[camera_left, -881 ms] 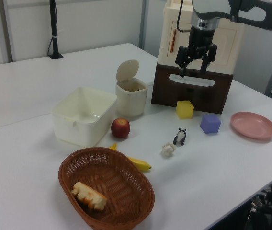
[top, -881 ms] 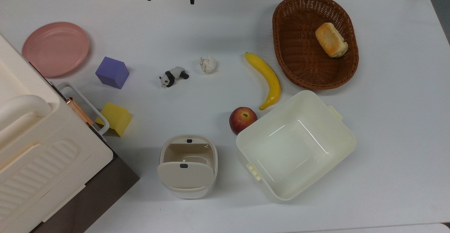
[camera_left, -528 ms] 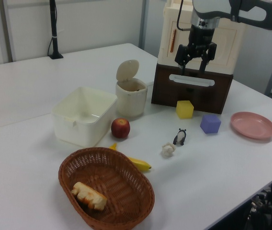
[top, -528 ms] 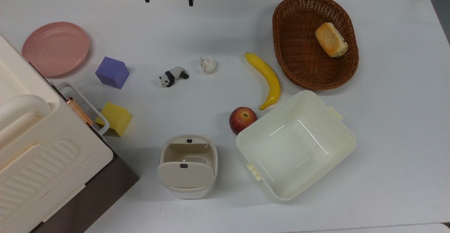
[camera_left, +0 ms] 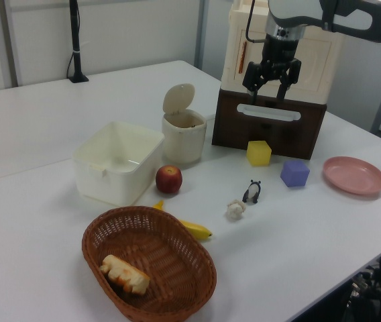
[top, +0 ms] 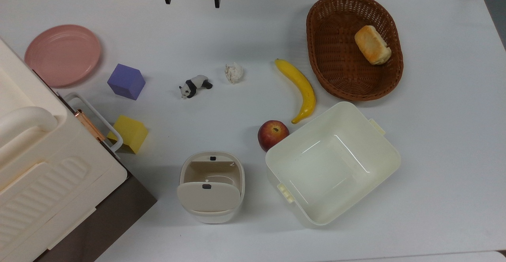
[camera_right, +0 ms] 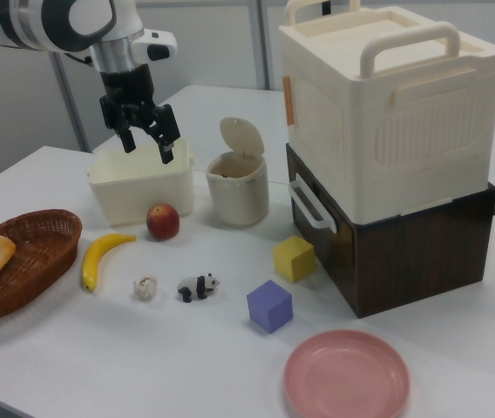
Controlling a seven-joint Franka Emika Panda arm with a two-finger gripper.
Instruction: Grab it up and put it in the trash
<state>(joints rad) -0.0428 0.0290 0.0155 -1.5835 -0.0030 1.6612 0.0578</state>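
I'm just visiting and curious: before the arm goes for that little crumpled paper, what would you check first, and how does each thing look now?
1. End effector open and holding nothing: ok.
2. Paper ball lying free, apart from the panda figurine and banana: ok.
3. Space above the ball unobstructed: ok.
4. Trash bin upright with its flap lid raised: ok.
5. End effector lined up over the ball: not ok, it hangs high and off to one side.

On the white table: pink plate, purple cube, yellow cube, panda, banana, apple touching cream tub, bread inside brown basket.
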